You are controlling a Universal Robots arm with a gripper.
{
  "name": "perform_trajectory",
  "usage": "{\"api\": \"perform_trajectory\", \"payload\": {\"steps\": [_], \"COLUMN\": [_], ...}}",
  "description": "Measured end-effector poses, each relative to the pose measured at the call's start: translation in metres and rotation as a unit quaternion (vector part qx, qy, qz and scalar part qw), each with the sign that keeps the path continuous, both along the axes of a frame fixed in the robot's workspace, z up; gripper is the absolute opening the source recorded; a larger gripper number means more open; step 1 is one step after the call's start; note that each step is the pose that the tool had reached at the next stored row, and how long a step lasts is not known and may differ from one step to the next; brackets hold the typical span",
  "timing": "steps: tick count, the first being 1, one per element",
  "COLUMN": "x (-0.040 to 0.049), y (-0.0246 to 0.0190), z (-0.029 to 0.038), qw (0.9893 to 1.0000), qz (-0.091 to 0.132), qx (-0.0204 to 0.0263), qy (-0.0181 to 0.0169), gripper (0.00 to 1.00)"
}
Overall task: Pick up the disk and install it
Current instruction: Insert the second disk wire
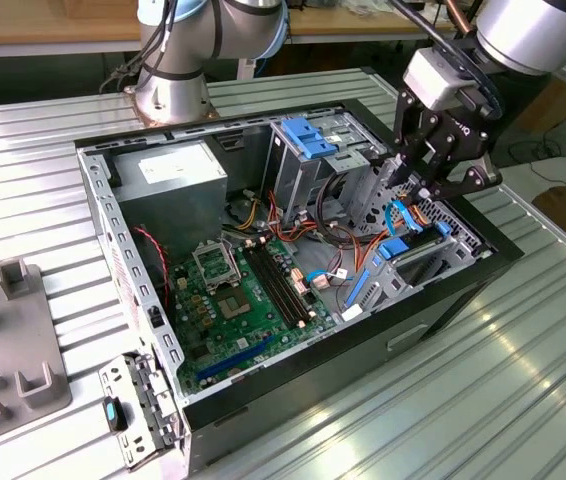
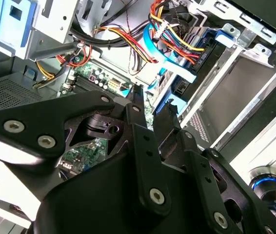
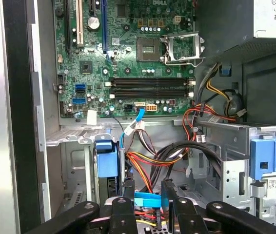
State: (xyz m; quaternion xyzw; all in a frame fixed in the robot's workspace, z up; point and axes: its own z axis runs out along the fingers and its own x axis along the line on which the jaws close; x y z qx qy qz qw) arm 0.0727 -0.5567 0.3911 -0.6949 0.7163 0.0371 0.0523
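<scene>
The disk (image 1: 415, 252), a dark drive edged with bright blue rails, sits on edge in the bay at the exterior view's right end of the open computer case (image 1: 113, 240). In the first wrist view its blue rail end (image 3: 105, 158) stands just beside my fingers. My gripper (image 1: 410, 190) hangs right above the disk with its black fingers a little apart and nothing held. In the first wrist view a thin blue cable (image 3: 145, 199) runs behind the gap of the gripper (image 3: 148, 190). The second wrist view shows the gripper (image 2: 153, 105) over bundled wires.
Inside the case lie a green motherboard (image 1: 248, 300), a grey power supply (image 1: 168, 175) and a metal cage with a light-blue latch plate (image 1: 308, 140). Red, orange and yellow wires (image 3: 152, 161) crowd the bay. A grey fixture (image 1: 3, 340) stands on the ribbed table at the exterior view's left.
</scene>
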Motion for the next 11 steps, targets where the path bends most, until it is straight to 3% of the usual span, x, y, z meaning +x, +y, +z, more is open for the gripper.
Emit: {"api": "perform_trajectory", "payload": {"steps": [11], "x": [0.0000], "y": [0.0000], "z": [0.0000], "qw": [0.9999], "qz": [0.000], "qx": [0.0000], "qy": [0.0119], "gripper": [0.36]}}
